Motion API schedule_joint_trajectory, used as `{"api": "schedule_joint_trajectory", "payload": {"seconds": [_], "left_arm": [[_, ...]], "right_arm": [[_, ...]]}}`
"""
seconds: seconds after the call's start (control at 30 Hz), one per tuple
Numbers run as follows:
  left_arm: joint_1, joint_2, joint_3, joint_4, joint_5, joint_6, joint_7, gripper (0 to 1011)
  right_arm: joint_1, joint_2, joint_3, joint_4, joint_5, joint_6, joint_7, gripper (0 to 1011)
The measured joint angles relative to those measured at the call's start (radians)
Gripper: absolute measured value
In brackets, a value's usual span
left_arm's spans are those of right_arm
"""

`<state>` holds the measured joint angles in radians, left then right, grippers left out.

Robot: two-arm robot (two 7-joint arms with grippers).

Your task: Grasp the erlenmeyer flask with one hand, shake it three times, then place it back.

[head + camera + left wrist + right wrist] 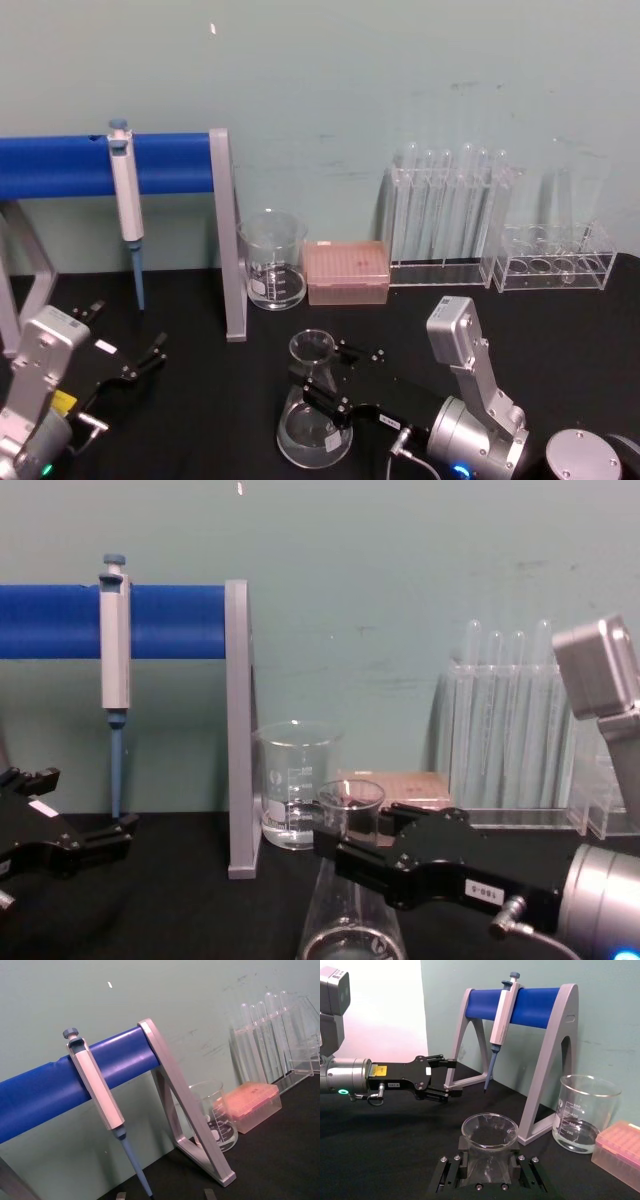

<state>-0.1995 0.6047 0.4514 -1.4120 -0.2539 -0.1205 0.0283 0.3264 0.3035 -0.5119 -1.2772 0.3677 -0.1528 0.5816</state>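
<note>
Left gripper (455, 1076) is seen parked left of the pipette stand's (228, 240) grey leg, jaws spread apart, nothing held. A pipette (125, 195) is hung on the stand's blue bar. The erlenmeyer flask (314, 430) is stood on the black table (560, 320), in front and just right of that leg. Right gripper (335, 378) is clamped on the flask's neck. A glass beaker (272, 262) is set just right of the leg.
</note>
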Motion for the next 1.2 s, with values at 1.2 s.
{"api": "schedule_joint_trajectory", "payload": {"seconds": [1.2], "left_arm": [[0.0,0.0,0.0,0.0,0.0,0.0,0.0,1001]], "right_arm": [[-0.004,0.005,-0.002,-0.006,-0.003,0.016,-0.008,457]]}}
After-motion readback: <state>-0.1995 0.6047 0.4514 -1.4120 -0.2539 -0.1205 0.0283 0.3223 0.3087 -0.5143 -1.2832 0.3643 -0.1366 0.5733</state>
